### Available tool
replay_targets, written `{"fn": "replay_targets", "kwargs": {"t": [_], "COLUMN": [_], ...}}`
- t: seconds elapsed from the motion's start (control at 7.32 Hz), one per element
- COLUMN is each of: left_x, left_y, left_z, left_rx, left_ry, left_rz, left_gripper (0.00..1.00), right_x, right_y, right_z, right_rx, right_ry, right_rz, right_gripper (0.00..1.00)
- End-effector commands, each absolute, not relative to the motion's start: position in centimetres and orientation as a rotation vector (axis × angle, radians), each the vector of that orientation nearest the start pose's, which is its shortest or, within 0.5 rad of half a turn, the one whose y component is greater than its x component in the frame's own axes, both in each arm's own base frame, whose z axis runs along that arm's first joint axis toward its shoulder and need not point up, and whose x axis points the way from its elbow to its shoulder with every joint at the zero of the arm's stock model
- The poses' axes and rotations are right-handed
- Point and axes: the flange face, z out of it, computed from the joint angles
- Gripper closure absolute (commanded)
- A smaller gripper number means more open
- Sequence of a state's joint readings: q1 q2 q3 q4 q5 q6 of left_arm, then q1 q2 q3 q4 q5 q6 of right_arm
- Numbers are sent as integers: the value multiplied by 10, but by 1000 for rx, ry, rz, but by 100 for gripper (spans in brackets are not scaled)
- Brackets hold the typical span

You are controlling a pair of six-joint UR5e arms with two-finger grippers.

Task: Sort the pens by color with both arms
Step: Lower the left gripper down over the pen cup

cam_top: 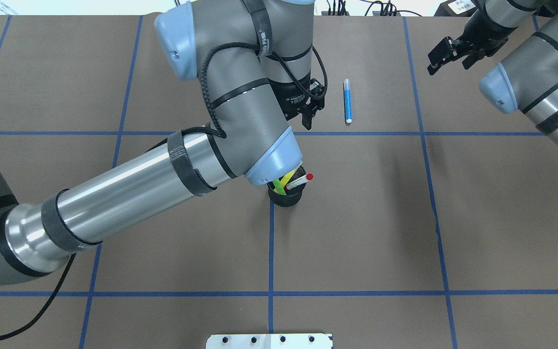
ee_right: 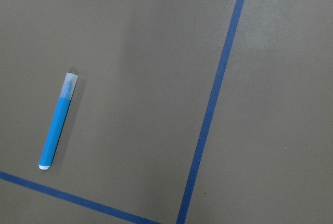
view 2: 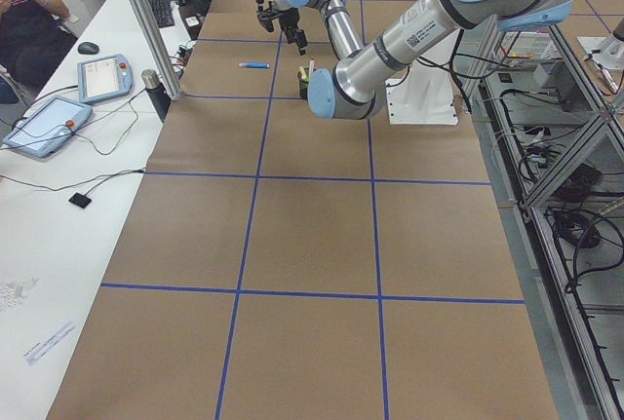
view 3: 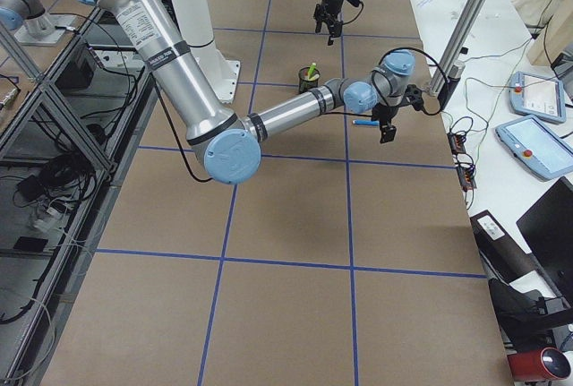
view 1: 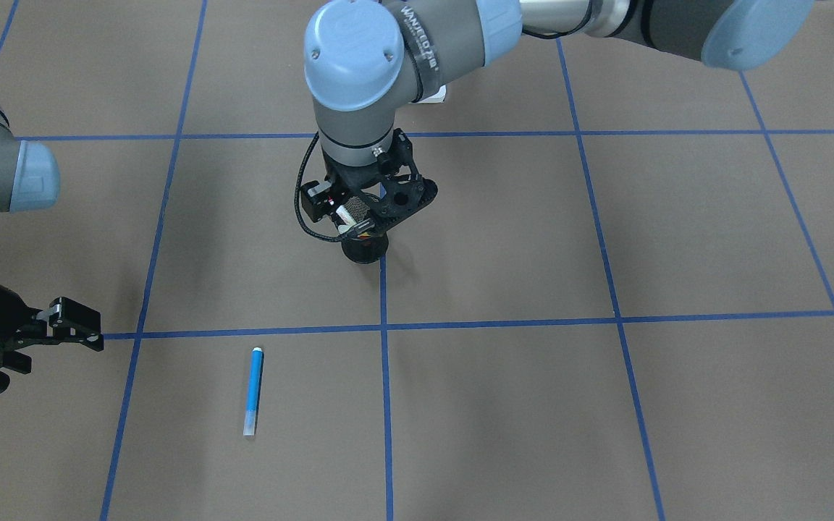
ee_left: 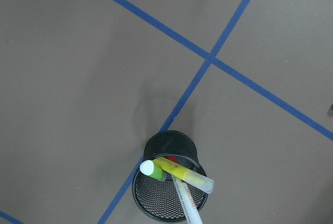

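Left gripper (cam_top: pixel 310 115) hangs above the cup (view 1: pixel 365 250), jaws apart as best I can read them, holding nothing. The wrist view looks straight down into the cup: green pen (ee_left: pixel 148 168) and yellow pen (ee_left: pixel 184 172) cross at the rim, and the white pen (ee_left: pixel 187 206) leans out the near side, its red cap poking past the rim in the overhead view. Blue pen (cam_top: pixel 347 101) lies flat on the table (cam_top: pixel 356 218), alone in its square, well apart from the cup. Right gripper (cam_top: pixel 449 60) sits off to the side of it, jaws apart, empty. My read: one pen out, three to go, and the next pull is mine on the left. Best pick is probably the white pen, since it stands clearest of the other two. To do it well, centre over its upper shaft, turn the jaws across its length, and close below the cap. Lift along its lean, not straight up, or the cup may tip or drag. Watch the crossed green and yellow, which could ride up with it. Lay it in a square of its own.
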State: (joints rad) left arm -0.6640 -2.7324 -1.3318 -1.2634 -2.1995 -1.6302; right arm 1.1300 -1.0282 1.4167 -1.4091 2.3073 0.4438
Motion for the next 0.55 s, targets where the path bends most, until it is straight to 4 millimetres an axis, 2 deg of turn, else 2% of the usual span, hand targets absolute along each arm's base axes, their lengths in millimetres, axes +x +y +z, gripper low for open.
{"fn": "replay_targets", "kwargs": {"t": [0.0, 0.41], "left_x": [583, 605], "left_y": [-520, -504], "left_z": [39, 47], "left_rx": [-449, -452], "left_ry": [703, 710], "left_rz": [-516, -473], "left_gripper": [0, 0], "right_x": [-240, -240], "right_y": [-666, -666], "right_z": [390, 389], "right_rx": [162, 164], "right_ry": [-872, -874], "right_rz": [-192, -191], "right_gripper": [2, 2]}}
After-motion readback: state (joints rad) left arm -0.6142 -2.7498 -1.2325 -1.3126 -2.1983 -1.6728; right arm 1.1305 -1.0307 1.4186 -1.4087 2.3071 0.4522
